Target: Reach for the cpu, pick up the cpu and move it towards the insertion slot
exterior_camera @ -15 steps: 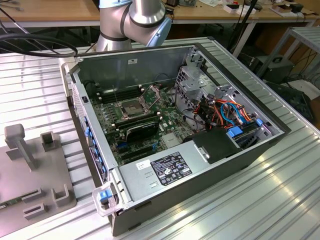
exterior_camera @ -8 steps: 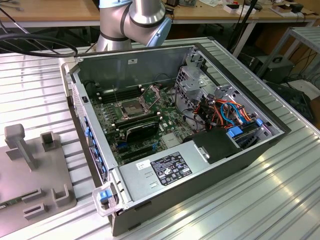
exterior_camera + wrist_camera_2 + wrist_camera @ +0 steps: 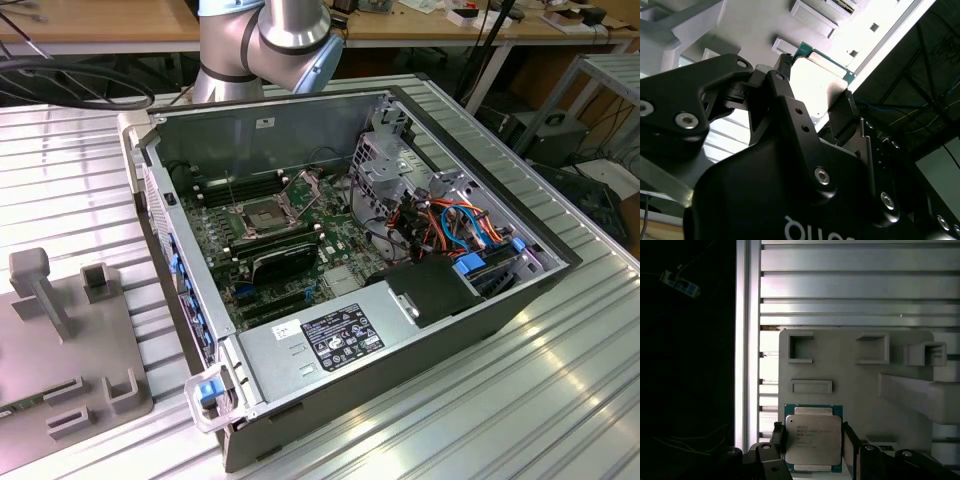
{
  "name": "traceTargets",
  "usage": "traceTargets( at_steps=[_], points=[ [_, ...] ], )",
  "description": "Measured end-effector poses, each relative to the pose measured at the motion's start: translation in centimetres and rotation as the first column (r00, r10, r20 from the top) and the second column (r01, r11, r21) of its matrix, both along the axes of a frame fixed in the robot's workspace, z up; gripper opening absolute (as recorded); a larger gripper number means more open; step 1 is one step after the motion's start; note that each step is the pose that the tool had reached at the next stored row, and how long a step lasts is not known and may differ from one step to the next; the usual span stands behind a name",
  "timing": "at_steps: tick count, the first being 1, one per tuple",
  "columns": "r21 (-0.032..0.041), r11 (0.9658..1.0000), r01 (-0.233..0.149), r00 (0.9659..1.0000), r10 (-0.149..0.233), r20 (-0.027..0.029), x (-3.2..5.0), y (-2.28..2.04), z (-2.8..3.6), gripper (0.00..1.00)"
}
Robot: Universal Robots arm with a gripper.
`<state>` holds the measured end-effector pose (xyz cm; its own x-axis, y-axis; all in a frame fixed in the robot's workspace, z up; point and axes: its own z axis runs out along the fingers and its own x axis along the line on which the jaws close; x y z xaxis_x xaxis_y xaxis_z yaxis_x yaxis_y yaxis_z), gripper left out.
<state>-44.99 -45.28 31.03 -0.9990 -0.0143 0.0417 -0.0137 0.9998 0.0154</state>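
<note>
So, in both wrist views the cpu (image 3: 813,437) is being pinched by the gripper (image 3: 813,436), with its two black fingers (image 3: 778,436) pressed against opposite edges of the chip. Just past it, a grey holder plate (image 3: 855,375) with square pockets is being backed by the ribbed metal table (image 3: 840,290). Way farther off, in the exterior view, the insertion slot (image 3: 258,214) is being shown on the motherboard (image 3: 300,250) inside the open computer case (image 3: 400,350).
</note>
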Motion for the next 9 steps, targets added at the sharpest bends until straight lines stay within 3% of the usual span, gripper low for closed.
traceTargets(
  at_steps=[9],
  points=[
    [-0.0001, 1.0, 0.0, 1.0, 0.0, -0.0001, 0.01, 0.0, 0.68, 0.55]
  ],
)
